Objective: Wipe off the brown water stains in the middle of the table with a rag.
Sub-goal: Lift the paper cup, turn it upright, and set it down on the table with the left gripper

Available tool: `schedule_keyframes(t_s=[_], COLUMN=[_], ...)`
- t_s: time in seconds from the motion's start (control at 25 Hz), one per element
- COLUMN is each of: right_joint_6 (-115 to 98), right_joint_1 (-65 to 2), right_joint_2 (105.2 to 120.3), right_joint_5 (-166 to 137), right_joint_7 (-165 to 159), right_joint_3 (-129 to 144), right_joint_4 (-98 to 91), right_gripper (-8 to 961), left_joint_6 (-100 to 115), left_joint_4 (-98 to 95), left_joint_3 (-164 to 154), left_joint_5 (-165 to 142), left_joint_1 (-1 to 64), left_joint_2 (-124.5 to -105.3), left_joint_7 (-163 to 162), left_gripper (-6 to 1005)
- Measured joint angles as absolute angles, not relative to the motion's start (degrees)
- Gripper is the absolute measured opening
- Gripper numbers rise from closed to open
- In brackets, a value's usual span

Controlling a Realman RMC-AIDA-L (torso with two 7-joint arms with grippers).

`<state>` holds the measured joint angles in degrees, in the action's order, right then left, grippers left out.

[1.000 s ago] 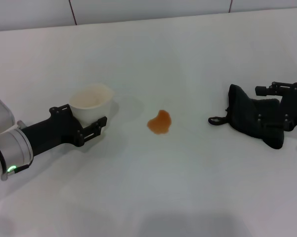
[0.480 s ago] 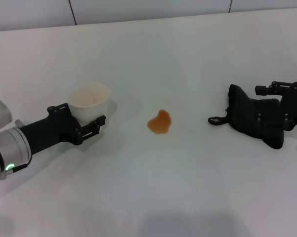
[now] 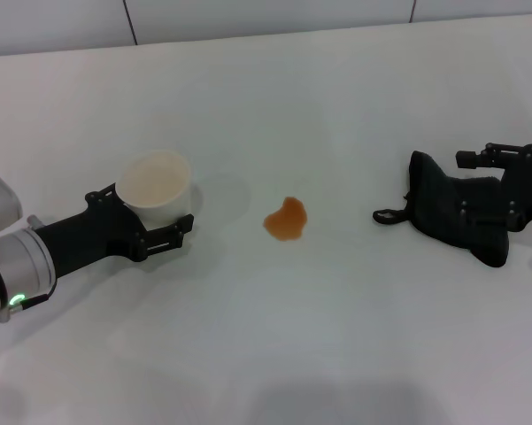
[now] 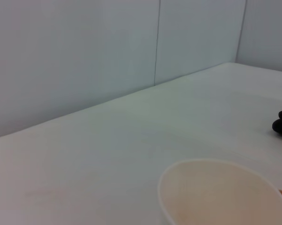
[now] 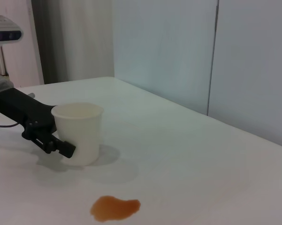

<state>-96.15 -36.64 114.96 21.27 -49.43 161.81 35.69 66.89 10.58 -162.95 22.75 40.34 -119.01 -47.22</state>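
Observation:
The brown water stains are one small orange-brown puddle (image 3: 286, 219) in the middle of the white table (image 3: 336, 336); it also shows in the right wrist view (image 5: 115, 208). A black rag (image 3: 447, 212) lies bunched on the table at the right, with my right gripper (image 3: 500, 186) right at it. My left gripper (image 3: 150, 211) is opening at a white paper cup (image 3: 154, 186), which stands upright on the table left of the puddle. The cup's empty mouth (image 4: 223, 192) shows at the lower right of the left wrist view.
A pale panelled wall (image 3: 248, 18) runs along the table's far edge. The left arm's silver forearm (image 3: 18, 266) lies low over the table at the front left.
The left gripper turned the cup from tilted toward the puddle to upright and shifted slightly left. The right gripper, rag and puddle have not moved.

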Motion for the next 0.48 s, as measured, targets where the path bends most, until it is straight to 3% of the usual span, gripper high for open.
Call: schedule_keyframes(t_s=[0.48], right_joint_6=[-96.15], right_joint_1=[-36.21], right_joint_2=[114.96], right_joint_5=[21.28], right_joint_7=[-49.46], right_joint_3=[161.81], right_joint_4=[35.76], right_gripper=[708], left_joint_6=[74.29], left_joint_4=[15.94], left_joint_3=[-163.03], left_joint_5=[20.65], left_joint_1=[39.96], left_joint_2=[-119.0], left_joint_7=[-53.94], left_gripper=[879])
